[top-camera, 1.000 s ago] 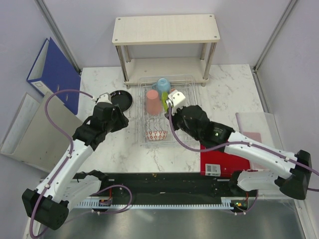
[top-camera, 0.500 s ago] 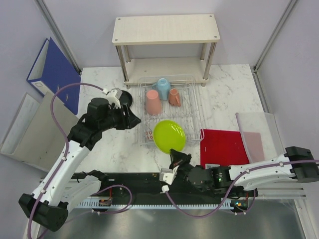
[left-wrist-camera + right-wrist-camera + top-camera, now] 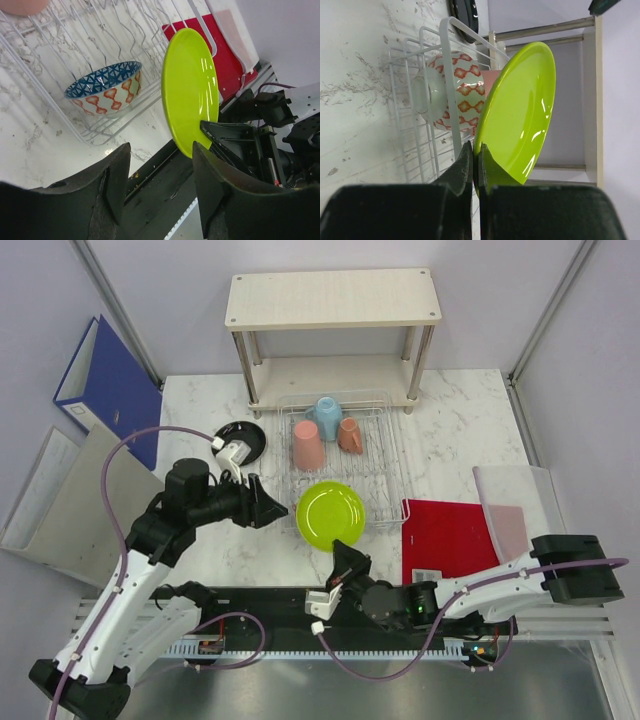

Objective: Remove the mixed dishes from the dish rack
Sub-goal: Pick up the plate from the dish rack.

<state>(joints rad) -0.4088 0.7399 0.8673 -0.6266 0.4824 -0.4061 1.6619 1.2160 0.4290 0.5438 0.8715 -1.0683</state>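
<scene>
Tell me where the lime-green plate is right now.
Top view, centre: the lime-green plate is pinched at its near rim by the right gripper, over the near end of the dish rack, hiding the patterned bowl.

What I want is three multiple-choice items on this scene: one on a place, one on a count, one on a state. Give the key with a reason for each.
1. Where is the dark plate?
A. inside the dish rack
B. on the table, left of the rack
C. on the table, right of the rack

2. How many cups stand in the rack?
A. one
B. two
C. three

3. The right hand is:
A. open and empty
B. shut on the lime-green plate
C. open beside the plate

Key:
1 B: it lies on the marble outside the rack's left wall.
2 C: the pink cup, light blue cup and terracotta mug are all in the rack.
3 B: its fingers pinch the plate's rim.
</scene>
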